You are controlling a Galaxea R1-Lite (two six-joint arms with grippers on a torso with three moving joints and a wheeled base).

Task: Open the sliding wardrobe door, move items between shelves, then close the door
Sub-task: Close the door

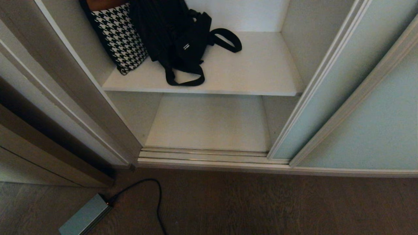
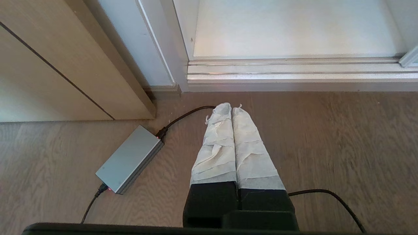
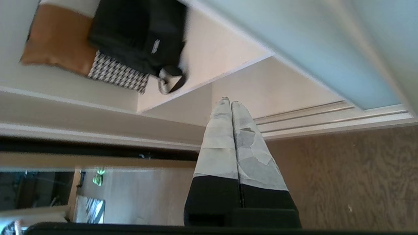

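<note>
The sliding wardrobe door [image 1: 356, 107], frosted pale blue-green glass, stands pushed to the right, leaving the wardrobe open. On the upper white shelf [image 1: 254, 75] lies a floppy black bag [image 1: 183, 42] with loop straps and a small white label, beside a houndstooth-patterned item [image 1: 120, 36] leaning at the left. The lower shelf [image 1: 209, 124] is bare. Neither arm shows in the head view. My right gripper [image 3: 230, 101] is shut and empty, in front of the opening, with the black bag [image 3: 137, 36] farther off. My left gripper [image 2: 231, 107] is shut and empty, hanging over the floor.
A grooved metal floor track [image 1: 205, 155] runs along the wardrobe's foot. A grey power brick [image 1: 86, 217] with a black cable [image 1: 158, 199] lies on the wooden floor at the left. A beige wooden side panel [image 1: 49, 153] stands left of the opening.
</note>
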